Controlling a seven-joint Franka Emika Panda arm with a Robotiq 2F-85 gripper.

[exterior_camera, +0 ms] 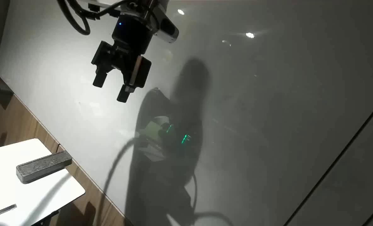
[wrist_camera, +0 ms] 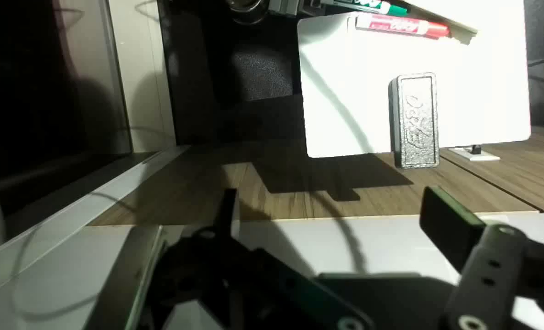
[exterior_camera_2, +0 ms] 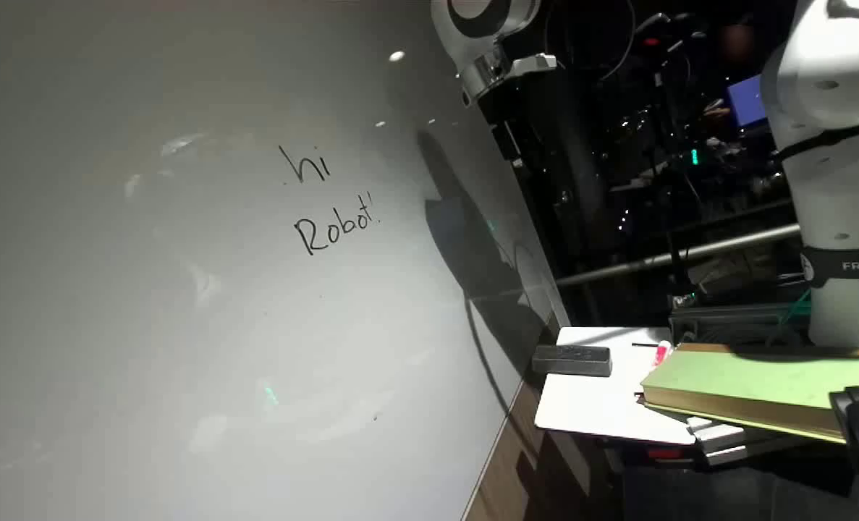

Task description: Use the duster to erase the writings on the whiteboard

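Your gripper [exterior_camera: 111,87] hangs in front of a very large, glossy whiteboard [exterior_camera: 252,94], higher than a small white tabletop [exterior_camera: 4,163]. Its two fingers [exterior_camera: 123,94] stand well parted, with nothing between them.

In an exterior view, the duster [exterior_camera: 44,166] — a flat, dark grey oblong block — lies on that tabletop, to the left of your gripper and below it, well apart. Its long axis points towards the whiteboard, and its board-side end juts past the tabletop's edge.

In the wrist view, the duster lies beyond your fingertips and right of the middle of the gap, with its length running from near to far. The fingers are spread left to right, so they look roughly square to that length; a grip across the narrow sides seems to need a shift and a descent more than a large turn. A red marker [wrist_camera: 400,24] lies past the duster's far end, not touching it; aiming towards the near end would probably leave it undisturbed.

The writings [exterior_camera_2: 333,230], "hi" over "Robot!", stand whole on the whiteboard in an exterior view, so the wiping appears not yet begun; fetching the duster looks like the step in hand.
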